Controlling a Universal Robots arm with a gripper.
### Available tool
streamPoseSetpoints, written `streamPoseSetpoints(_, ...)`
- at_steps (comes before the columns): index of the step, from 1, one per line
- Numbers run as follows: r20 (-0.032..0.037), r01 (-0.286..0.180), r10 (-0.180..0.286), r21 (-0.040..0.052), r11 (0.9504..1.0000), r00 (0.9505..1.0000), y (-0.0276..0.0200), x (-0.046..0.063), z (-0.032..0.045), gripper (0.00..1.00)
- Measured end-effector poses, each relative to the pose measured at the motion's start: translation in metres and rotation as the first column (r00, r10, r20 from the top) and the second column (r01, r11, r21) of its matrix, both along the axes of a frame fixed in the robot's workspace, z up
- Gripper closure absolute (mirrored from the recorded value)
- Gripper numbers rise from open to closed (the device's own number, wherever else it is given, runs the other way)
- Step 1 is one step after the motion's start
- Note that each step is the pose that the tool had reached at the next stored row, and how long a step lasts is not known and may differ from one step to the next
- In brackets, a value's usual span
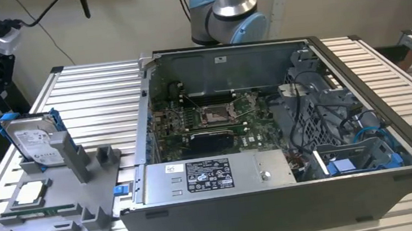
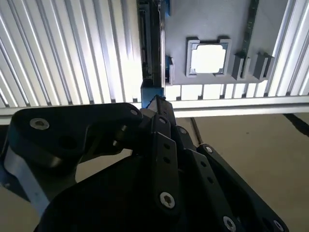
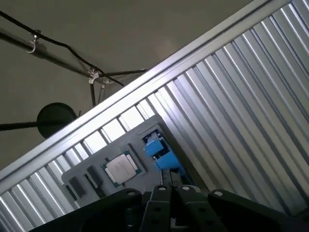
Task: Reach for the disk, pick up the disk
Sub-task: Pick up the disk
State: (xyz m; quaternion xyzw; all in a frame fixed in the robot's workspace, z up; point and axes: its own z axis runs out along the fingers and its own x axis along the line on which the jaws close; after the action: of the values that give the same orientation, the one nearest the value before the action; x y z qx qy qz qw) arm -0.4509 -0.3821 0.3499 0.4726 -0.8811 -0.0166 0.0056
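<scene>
Disk (image 1: 33, 140) stands on edge in the grey holder (image 1: 84, 187) on the slatted worktop (image 1: 90, 87), left of the exterior view. In the first wrist view I see the end effector (image 3: 172, 186) near the disk's blue bracket (image 3: 157, 147), narrow and holding nothing. 1 open computer case (image 1: 269, 143) sits mid-frame.

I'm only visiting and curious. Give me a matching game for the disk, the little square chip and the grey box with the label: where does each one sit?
Things:
1. disk
2. CPU chip
3. power supply box

Places:
A. inside the open computer case
B. standing on edge in the grey holder, framed by a blue bracket
C. lying flat in a square recess of that holder

Pairs: 1-B, 2-C, 3-A.
</scene>
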Motion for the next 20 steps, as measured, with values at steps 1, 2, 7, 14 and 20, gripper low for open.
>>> streamPoseSetpoints(1,0.0002,-0.017,0.017,0.0000,0.9999,0.9999,0.0000,0.0000,0.0000,1.00)
streamPoseSetpoints(2,0.0004,-0.035,0.035,0.0000,0.9994,0.9994,0.0000,0.0000,0.0000,1.00)
streamPoseSetpoints(7,0.0005,-0.125,0.125,0.0000,0.9921,0.9921,0.0000,0.0000,-0.0001,1.00)
streamPoseSetpoints(14,0.0078,-0.252,0.252,-0.0018,0.9677,0.9676,0.0000,0.0000,-0.0001,1.00)
streamPoseSetpoints(20,0.0120,-0.358,0.358,-0.0029,0.9337,0.9336,0.0000,0.0000,-0.0008,1.00)
